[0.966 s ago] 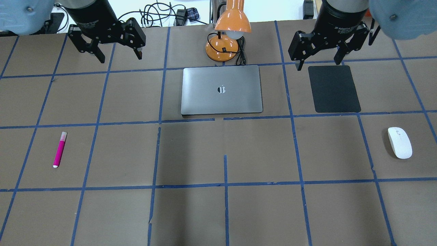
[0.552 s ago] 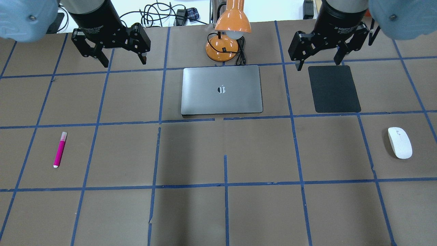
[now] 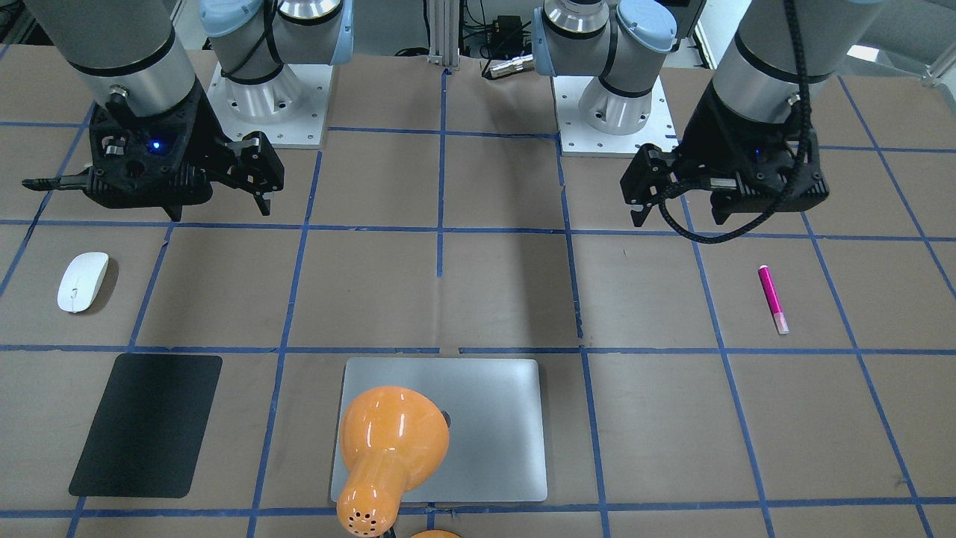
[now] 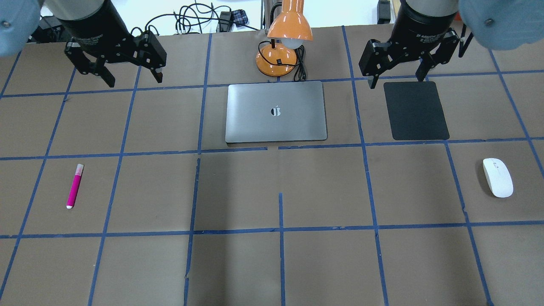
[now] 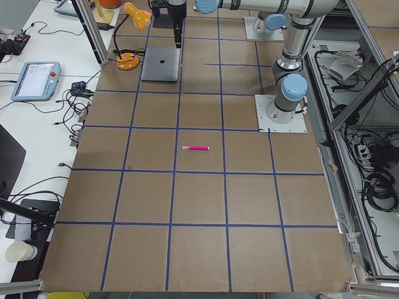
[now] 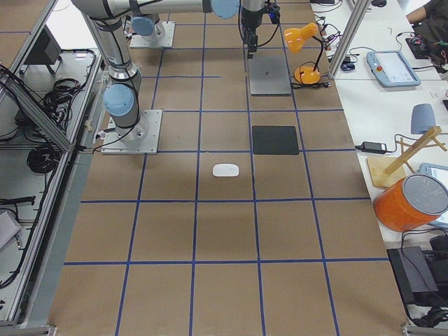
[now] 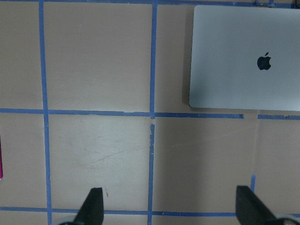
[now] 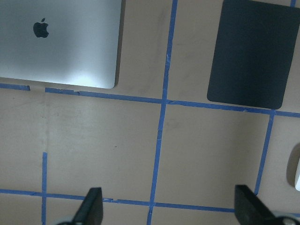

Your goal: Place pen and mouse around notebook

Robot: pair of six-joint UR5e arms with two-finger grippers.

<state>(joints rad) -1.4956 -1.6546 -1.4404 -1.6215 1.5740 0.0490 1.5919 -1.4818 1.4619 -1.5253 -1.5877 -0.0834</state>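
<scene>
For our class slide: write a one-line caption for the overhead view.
Open left gripper and open right gripper hover above the table; pen left, notebook centre, mouse right.

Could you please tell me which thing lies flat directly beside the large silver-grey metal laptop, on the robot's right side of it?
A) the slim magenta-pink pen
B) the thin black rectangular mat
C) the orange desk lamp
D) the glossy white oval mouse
B: the thin black rectangular mat lies apart from the silver-grey metal laptop on that side, while the glossy white oval mouse sits farther right and nearer the robot.
</scene>
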